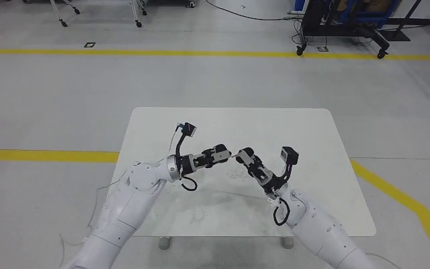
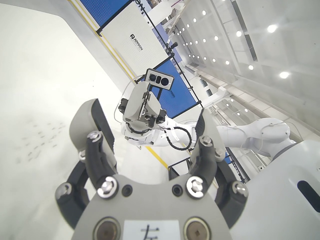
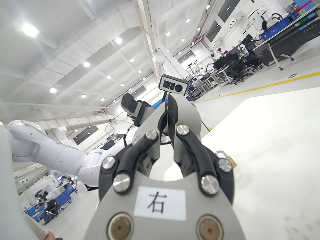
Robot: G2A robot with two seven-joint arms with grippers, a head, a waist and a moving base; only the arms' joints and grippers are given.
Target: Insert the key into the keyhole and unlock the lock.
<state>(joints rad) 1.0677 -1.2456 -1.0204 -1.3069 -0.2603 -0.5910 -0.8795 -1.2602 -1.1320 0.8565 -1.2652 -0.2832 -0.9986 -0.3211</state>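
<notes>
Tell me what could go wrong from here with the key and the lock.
1. The padlock rests unheld on the table, and the left gripper is open and empty: a pushed key would likely just slide it.
2. The right gripper is shut, yet no key shows between its fingers; it may be held poorly or missing.
3. The two grippers sit close together over the table's middle and might collide.

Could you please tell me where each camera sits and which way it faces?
Top view: overhead, looking down on the table; left arm and right arm show.
Left wrist view: on that wrist, facing past the open left gripper toward the right arm.
Right wrist view: likewise, past the shut right gripper toward the left arm.
Shared: all show the table.
</notes>
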